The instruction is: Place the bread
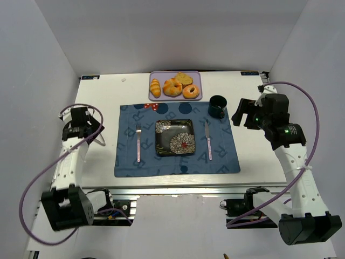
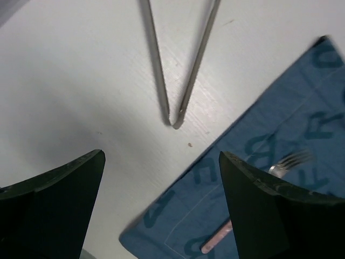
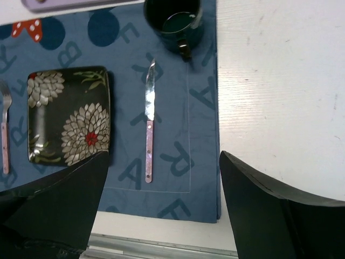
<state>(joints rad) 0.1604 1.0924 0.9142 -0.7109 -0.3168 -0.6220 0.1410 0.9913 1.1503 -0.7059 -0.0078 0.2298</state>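
Note:
The bread [image 1: 155,88], a small ridged golden-orange roll, lies at the left end of a lavender tray [image 1: 199,76] at the back of the table. It does not show in either wrist view. My left gripper [image 1: 92,127] is open and empty, hovering over the metal tongs on the table left of the blue placemat [image 1: 126,162]; in the left wrist view [image 2: 161,205] its jaws stand wide apart. My right gripper [image 1: 241,113] is open and empty above the placemat's right edge; in the right wrist view [image 3: 164,208] its jaws also stand wide apart.
A black floral plate [image 1: 174,137] sits mid-placemat, with a fork [image 1: 138,143] to its left and a knife [image 1: 208,140] to its right. A dark mug [image 1: 218,106] stands at the placemat's back right corner. A donut [image 1: 191,91] and other pastries share the tray. Grey walls enclose the table.

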